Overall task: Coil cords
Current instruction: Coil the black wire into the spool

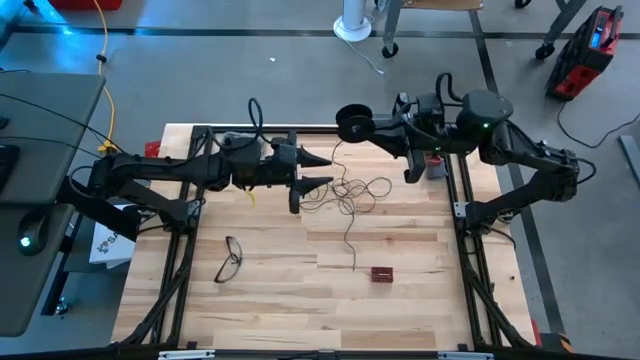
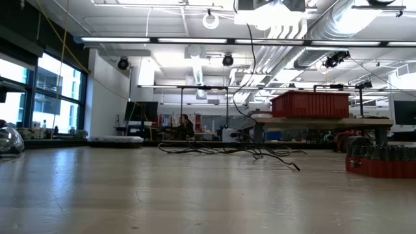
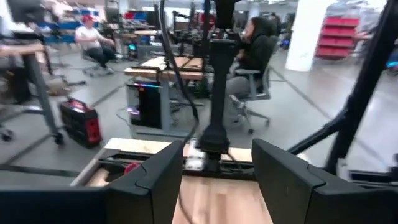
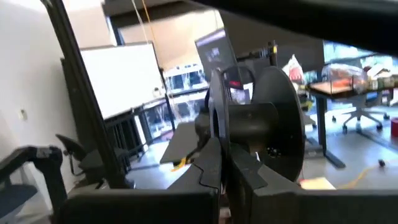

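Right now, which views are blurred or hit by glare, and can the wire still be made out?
High view: evenly lit, the wire shows clearly on the table. Low view: ceiling lights glare, the wire is only a thin dark tangle. Left wrist view: room soft and blurred. Right wrist view: the reel looms close, background hazy.

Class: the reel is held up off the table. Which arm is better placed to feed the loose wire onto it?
Probably left: its open gripper hangs beside the tangled wire; the right gripper already holds the reel.

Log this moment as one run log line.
right gripper: shut on small round black reel, raised | left gripper: open by thin dark wire | wire: loose
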